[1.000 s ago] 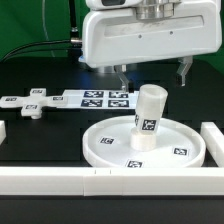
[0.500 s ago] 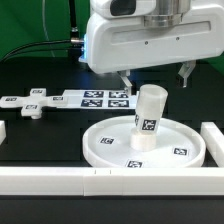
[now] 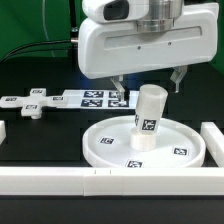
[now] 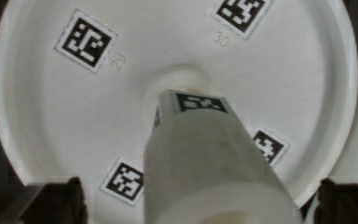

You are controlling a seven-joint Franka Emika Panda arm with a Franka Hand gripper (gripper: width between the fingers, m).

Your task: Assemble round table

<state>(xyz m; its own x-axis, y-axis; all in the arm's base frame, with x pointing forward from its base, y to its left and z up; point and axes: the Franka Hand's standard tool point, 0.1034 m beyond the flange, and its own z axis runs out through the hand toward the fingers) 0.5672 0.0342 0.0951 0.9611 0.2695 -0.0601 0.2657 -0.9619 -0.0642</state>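
On the black table, near the middle of the exterior view, the large round rimmed disc lay flat with its rim upward, and the short thick cylinder stood on end at the disc's centre, leaning slightly toward the exterior view's right. The gripper hung directly above the cylinder with its fingers spread wide, one to each side of the cylinder's top and touching nothing. The wrist view looked straight down the cylinder onto the disc's tagged face, which confirmed that the tool was centred over the part. The flat cross-shaped piece lay well apart at the exterior view's left, beside the marker board, and long white border bars ran along the near edge and the exterior view's right. Whether the cylinder's foot was fully seated in the disc's hub could not be told from either view. The step in hand appeared to be the joining of cylinder to disc; the cross-shaped piece had not yet been fitted. The next move would probably call for a straight descent with the jaws astride the cylinder, a firm closure on its wall, and a turn about its axis, taking care that the lean was not made worse by off-centre contact.
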